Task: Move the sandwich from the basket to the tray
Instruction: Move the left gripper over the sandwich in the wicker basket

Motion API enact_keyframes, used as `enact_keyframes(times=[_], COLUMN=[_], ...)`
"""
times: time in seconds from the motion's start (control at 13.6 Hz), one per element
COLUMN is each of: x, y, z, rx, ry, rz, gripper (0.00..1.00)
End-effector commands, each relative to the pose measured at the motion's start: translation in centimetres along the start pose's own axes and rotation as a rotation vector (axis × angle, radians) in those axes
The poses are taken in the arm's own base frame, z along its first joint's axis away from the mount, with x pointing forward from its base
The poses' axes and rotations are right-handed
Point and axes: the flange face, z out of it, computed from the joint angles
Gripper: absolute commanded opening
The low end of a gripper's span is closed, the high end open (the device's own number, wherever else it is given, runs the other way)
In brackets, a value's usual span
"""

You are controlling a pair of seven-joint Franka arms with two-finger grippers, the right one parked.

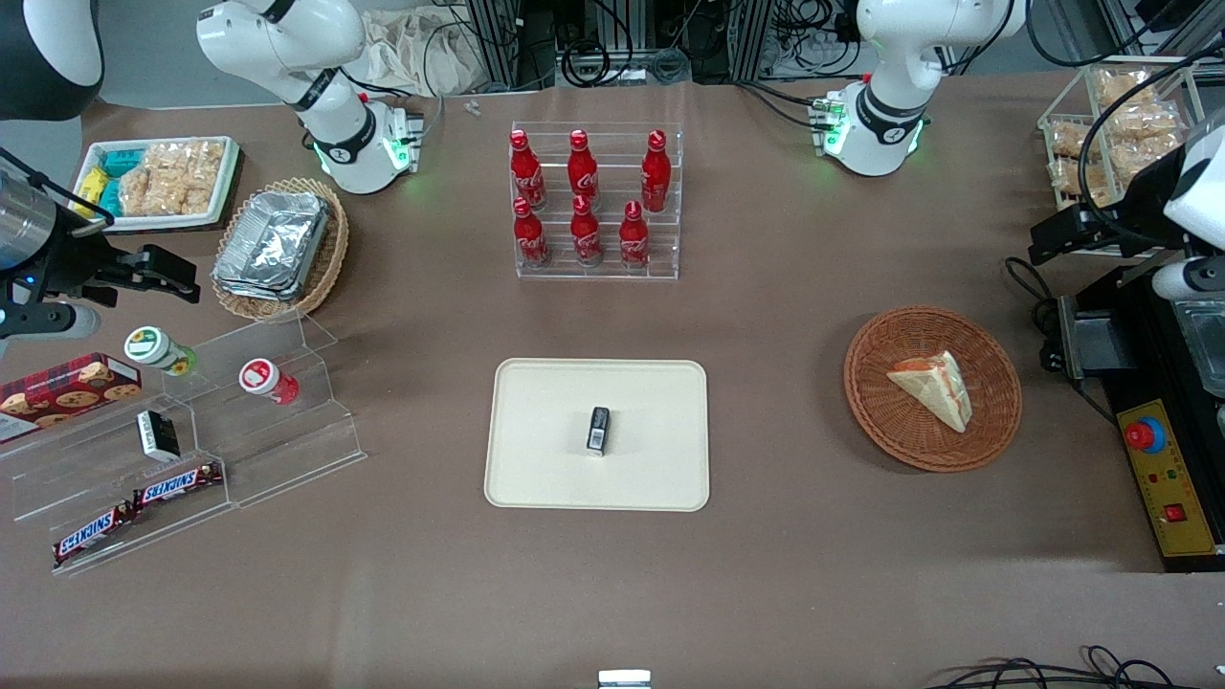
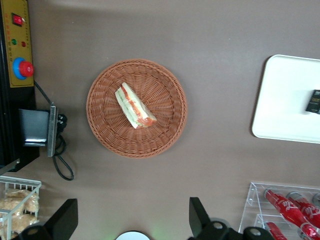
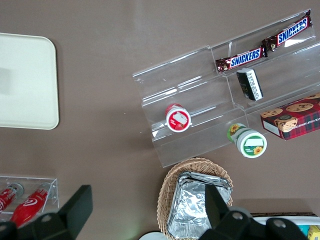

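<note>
The sandwich, a pale bread wedge with red-orange and green filling, lies in the round reddish-brown wicker basket. Both show in the left wrist view, the sandwich inside the basket. The cream tray lies nearer the table's middle, with a small black packet on it; part of the tray shows in the left wrist view. My left gripper is open and empty, raised above the table toward the working arm's end, farther from the front camera than the basket. Its fingers stand wide apart.
A clear rack of red cola bottles stands farther from the camera than the tray. A black-and-yellow control box with a red button and a wire snack rack are at the working arm's end. Clear step shelves with candy lie toward the parked arm's end.
</note>
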Motion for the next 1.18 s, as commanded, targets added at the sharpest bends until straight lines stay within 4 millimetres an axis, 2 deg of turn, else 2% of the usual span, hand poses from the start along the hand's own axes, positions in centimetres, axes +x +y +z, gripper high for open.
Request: enact_keyframes(times=[0.0, 0.15, 0.22, 0.37, 0.44, 0.59, 0.74, 0.96, 1.1], x=[0.0, 0.3, 0.7, 2.2, 3.2, 4.0, 3.9, 3.4, 2.7], y=[0.2, 0.3, 0.1, 0.0, 0.2, 0.0, -1.0, -2.0, -3.1], z=[-0.7, -0.5, 0.4, 2.8, 5.2, 10.3, 15.6, 23.5, 28.0], rx=[0.039, 0.044, 0.057, 0.059, 0.044, 0.052, 0.051, 0.048, 0.03], ry=[0.002, 0.001, -0.013, -0.044, -0.083, -0.118, -0.094, -0.071, -0.034], rz=[0.017, 0.002, -0.051, -0.297, -0.375, -0.525, -0.654, -0.719, -0.737], gripper=[1.0, 1.0, 1.0, 1.0, 1.0, 1.0, 1.0, 1.0, 1.0])
